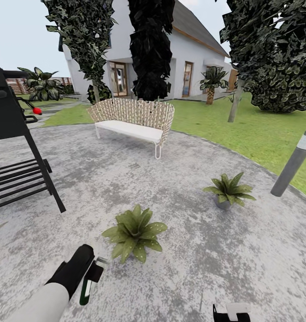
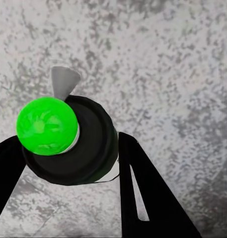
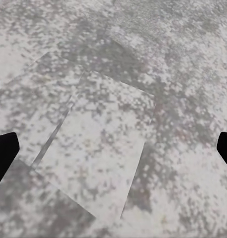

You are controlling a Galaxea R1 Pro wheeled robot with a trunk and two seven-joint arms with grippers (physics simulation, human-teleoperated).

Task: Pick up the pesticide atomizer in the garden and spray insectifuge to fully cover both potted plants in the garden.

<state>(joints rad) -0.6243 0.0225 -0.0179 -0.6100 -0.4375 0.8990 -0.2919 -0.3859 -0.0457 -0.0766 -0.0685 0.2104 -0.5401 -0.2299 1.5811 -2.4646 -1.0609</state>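
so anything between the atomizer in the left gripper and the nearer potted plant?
Nothing visible. The left gripper holds the pesticide atomizer just short of the nearer potted plant, with bare stone patio between them. The second potted plant sits farther right, also across open patio.

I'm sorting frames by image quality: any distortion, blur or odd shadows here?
Head view: wide-angle bending, so the lamp and grill lean outward; flat light, faint shadows under the plants. Left wrist view: sharp, the atomizer between the left gripper fingers. Right wrist view: mottled patio with pale angular patches, soft.
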